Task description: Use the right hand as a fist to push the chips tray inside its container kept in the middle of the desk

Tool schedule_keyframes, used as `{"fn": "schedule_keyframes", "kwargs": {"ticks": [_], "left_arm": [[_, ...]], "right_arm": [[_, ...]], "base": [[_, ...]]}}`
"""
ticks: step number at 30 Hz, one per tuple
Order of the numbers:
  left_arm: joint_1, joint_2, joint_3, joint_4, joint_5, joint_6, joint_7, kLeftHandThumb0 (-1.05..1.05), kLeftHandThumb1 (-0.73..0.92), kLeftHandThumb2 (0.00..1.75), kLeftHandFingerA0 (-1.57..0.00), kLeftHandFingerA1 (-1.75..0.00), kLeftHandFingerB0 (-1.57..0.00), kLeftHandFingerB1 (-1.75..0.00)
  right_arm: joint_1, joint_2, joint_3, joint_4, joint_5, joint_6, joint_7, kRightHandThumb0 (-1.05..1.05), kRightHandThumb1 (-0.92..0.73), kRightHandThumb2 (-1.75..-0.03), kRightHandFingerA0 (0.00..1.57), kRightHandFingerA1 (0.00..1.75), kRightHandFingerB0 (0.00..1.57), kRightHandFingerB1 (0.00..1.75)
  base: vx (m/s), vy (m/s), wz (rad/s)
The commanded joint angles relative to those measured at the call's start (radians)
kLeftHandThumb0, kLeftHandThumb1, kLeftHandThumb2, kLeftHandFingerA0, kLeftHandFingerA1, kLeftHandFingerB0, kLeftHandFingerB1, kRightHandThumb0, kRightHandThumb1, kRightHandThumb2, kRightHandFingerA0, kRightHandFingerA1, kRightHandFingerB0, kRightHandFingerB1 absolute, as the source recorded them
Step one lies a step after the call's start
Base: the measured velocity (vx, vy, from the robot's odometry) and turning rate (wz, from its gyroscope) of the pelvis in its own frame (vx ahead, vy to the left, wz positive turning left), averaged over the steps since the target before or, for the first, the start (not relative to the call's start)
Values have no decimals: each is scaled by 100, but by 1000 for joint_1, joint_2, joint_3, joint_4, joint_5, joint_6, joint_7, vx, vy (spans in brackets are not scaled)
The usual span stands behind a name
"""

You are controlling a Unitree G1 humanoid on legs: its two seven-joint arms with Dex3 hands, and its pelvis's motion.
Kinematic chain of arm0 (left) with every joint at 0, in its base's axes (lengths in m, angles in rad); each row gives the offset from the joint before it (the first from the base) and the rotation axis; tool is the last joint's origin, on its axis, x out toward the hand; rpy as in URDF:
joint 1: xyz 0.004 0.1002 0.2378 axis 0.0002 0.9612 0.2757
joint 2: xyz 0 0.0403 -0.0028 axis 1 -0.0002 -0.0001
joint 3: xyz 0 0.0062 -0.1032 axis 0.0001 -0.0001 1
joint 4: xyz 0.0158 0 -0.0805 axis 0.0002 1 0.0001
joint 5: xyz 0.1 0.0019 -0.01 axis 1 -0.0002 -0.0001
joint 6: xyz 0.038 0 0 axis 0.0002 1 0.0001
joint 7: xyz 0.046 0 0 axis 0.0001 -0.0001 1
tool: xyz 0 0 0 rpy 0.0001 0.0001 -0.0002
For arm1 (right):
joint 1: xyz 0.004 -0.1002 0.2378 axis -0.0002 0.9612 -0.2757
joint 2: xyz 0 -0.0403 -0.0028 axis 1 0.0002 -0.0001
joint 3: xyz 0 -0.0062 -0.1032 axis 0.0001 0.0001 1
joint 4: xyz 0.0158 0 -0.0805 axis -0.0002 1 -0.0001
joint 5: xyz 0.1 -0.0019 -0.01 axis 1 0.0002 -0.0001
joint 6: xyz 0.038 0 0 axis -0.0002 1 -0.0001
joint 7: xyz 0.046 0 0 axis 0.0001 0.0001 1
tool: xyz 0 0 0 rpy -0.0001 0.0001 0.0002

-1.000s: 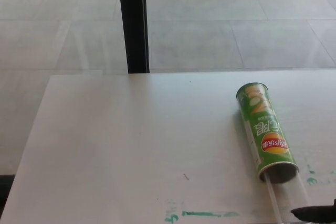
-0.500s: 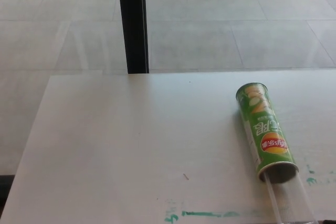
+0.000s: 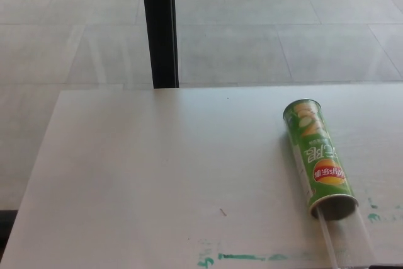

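Neither hand appears in the head view, so the state of their fingers cannot be told. The green chips container (image 3: 317, 158) lies on its side at the right of the white counter (image 3: 157, 174). The clear chips tray (image 3: 345, 237) protrudes from its near open end.

green chips container (image 3: 318, 158) lies on the white desk (image 3: 157, 174), clear tray (image 3: 346, 237) sticking out its near end.
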Motion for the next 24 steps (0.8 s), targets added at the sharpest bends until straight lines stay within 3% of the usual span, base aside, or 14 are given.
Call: {"fn": "schedule_keyframes", "kwargs": {"ticks": [1, 2, 5, 7, 10, 13, 14, 16, 20, 24], "left_arm": [[16, 29, -12, -8, 3, -27, -3, -39, 36, 144, -46, -92, -21, -74], [5, 28, 0, 9, -9, -17, -2, -38, 35, 144, -39, -88, -18, -72], [3, 27, 2, 12, -11, -16, -4, -44, 31, 143, -40, -90, -19, -74], [-9, 28, 4, 22, -13, -4, 3, -34, 41, 143, -43, -89, -21, -74], [-6, 30, 12, 10, -24, 6, -9, -42, 31, 146, -41, -93, -18, -75], [-9, 31, 13, 13, -23, 8, 0, -35, 39, 144, -42, -91, -21, -75], [-3, 30, 10, 4, -21, -1, -6, -47, 23, 150, -48, -100, -25, -83], [-5, 30, 15, 7, -27, 7, -13, -43, 26, 147, -42, -95, -18, -77], [-6, 34, 1, -1, -13, -3, -15, -35, 37, 144, -41, -90, -21, -74], [-5, 27, 10, -4, -23, 6, -5, -38, 32, 145, -41, -90, -17, -73]], "right_arm": [[-86, -54, 59, 88, -437, -26, -75, -65, -84, -65, 92, 67, 63, 48], [-106, -52, 61, 107, -458, -32, -99, -66, -85, -66, 92, 67, 63, 49], [-122, -53, 65, 123, -512, -31, -128, -66, -85, -65, 91, 68, 64, 48], [-131, -53, 79, 133, -544, -19, -133, -67, -85, -66, 92, 69, 66, 48], [-135, -56, 102, 158, -585, -18, -151, -68, -85, -66, 92, 70, 67, 48], [-143, -58, 123, 188, -616, -22, -173, -68, -84, -65, 94, 72, 66, 48], [-143, -61, 128, 198, -626, -26, -182, -68, -84, -65, 94, 72, 67, 48], [-141, -72, 140, 198, -668, -11, -179, -70, -88, -67, 89, 81, 64, 47], [-146, -90, 165, 218, -700, 5, -162, -70, -90, -68, 82, 77, 61, 47], [-163, -104, 188, 254, -701, 11, -159, -70, -89, -67, 86, 77, 63, 47]], "base": [[0, 0, 0], [0, 0, 0], [0, 0, 0], [0, 0, 0], [0, 0, 0], [0, 0, 0], [0, 0, 0], [0, 0, 0], [0, 0, 0], [0, 0, 0]]}}
